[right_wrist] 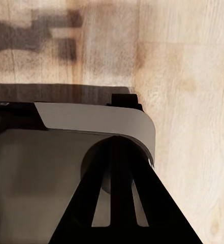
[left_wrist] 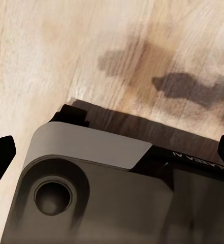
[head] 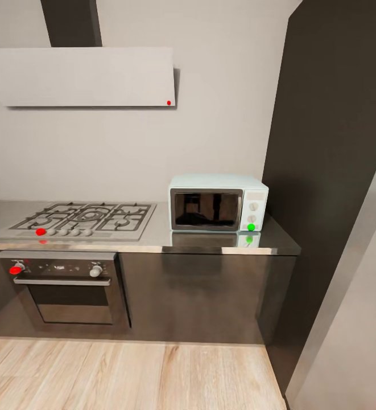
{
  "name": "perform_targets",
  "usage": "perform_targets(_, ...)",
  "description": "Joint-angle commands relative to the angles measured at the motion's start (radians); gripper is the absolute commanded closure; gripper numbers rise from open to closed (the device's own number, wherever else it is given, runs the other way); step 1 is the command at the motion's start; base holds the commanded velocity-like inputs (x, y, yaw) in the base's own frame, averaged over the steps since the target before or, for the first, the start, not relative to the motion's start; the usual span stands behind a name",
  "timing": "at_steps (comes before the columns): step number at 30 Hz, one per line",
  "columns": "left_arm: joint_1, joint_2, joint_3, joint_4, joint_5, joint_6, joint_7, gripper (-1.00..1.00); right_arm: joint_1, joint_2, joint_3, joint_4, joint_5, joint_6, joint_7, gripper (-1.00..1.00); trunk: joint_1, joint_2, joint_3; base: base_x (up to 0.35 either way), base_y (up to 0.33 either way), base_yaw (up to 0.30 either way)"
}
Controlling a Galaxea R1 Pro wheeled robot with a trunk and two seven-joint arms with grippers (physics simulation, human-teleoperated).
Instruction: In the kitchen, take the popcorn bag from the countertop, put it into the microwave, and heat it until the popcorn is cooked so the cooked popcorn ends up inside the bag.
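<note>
**Popcorn bag out of sight, microwave shut**

Popcorn bag: from the head view I cannot find it on the countertop (head: 210, 242); the microwave (head: 218, 203) stands door closed, green dot lit, its dark window unreadable. That fits a bag inside heating, or one lying elsewhere. Left wrist view: wooden floor (left_wrist: 66, 51) over the robot's base (left_wrist: 91, 147), left gripper's state untellable. Right wrist view: the same floor, and the right gripper's (right_wrist: 123, 203) dark fingers look closed together, nothing between.

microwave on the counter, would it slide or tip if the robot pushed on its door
The microwave looks boxy, wider than tall, so it will likely not tip. It stands flat on a glossy countertop that mirrors it, so a firm push might slide it backward. It probably feels rigid and fairly heavy.
</note>
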Motion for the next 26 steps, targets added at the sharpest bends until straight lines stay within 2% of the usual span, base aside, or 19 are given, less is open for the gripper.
perform_targets(1,0.0,0.0,-0.008,0.0,0.006,-0.003,0.004,-1.0,-0.001,-0.001,-0.007,0.003,0.007,-0.006,0.002,1.0,0.0,-0.001,-0.001,0.0,0.0,0.0)
perform_targets(26,0.0,-0.002,-0.01,-0.001,0.005,-0.003,0.003,-1.0,-0.001,-0.001,-0.01,0.001,0.008,-0.005,0.002,1.0,0.0,-0.001,-0.001,0.0,0.0,0.0)
